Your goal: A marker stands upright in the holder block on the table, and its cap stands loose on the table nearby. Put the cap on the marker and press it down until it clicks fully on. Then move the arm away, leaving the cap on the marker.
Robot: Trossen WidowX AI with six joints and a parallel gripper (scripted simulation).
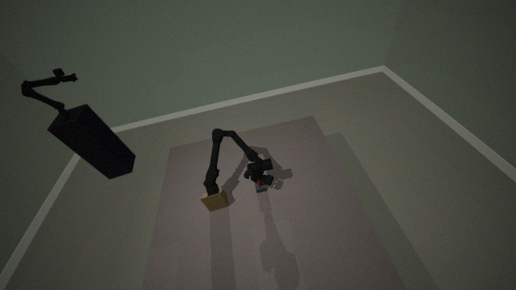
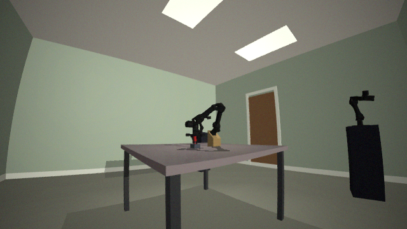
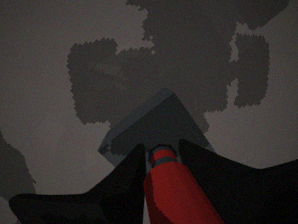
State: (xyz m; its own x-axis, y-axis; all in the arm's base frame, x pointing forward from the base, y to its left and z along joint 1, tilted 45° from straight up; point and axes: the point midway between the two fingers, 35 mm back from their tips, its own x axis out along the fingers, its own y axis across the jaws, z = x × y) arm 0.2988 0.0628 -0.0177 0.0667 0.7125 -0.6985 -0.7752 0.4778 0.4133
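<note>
The grey holder block sits on the table. My gripper points down just above the block and is shut on the red cap, whose red also shows in the exterior view. In the wrist view the cap runs up between the two dark fingers. A grey band and a short red part show at its lower end, in line with the block; they look like the marker. The cap appears over the marker, but its seating cannot be told.
My arm stands on a wooden block beside the holder on the same table. A second arm stands away from the table on a tall dark pedestal.
</note>
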